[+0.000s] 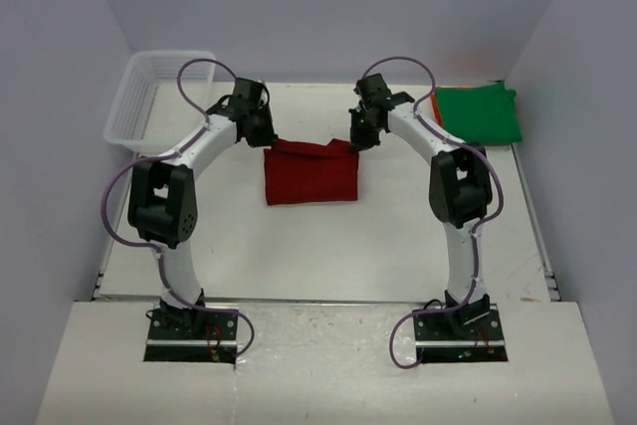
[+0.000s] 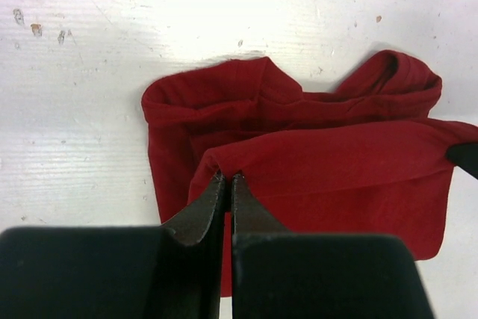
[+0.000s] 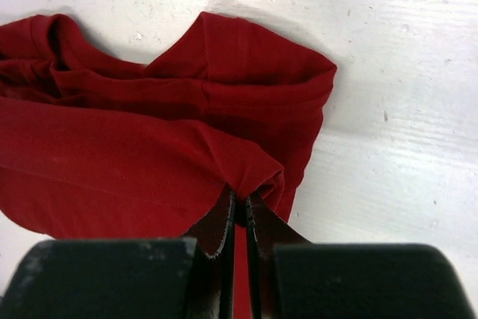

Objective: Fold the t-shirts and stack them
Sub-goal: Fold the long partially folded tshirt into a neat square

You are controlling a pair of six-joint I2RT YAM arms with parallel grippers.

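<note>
The dark red t-shirt (image 1: 311, 174) lies partly folded in the middle of the table. My left gripper (image 1: 267, 138) is shut on its far left corner, seen pinched between the tips in the left wrist view (image 2: 228, 177). My right gripper (image 1: 354, 138) is shut on its far right corner, seen pinched in the right wrist view (image 3: 240, 198). Both hold the upper layer of the dark red t-shirt (image 2: 328, 162) (image 3: 134, 162) a little above the lower layer. The green t-shirt (image 1: 480, 112) lies folded at the far right, on the orange t-shirt (image 1: 436, 108), of which only an edge shows.
A white mesh basket (image 1: 159, 97) stands at the far left corner of the table (image 1: 328, 246). Walls close in the back and both sides.
</note>
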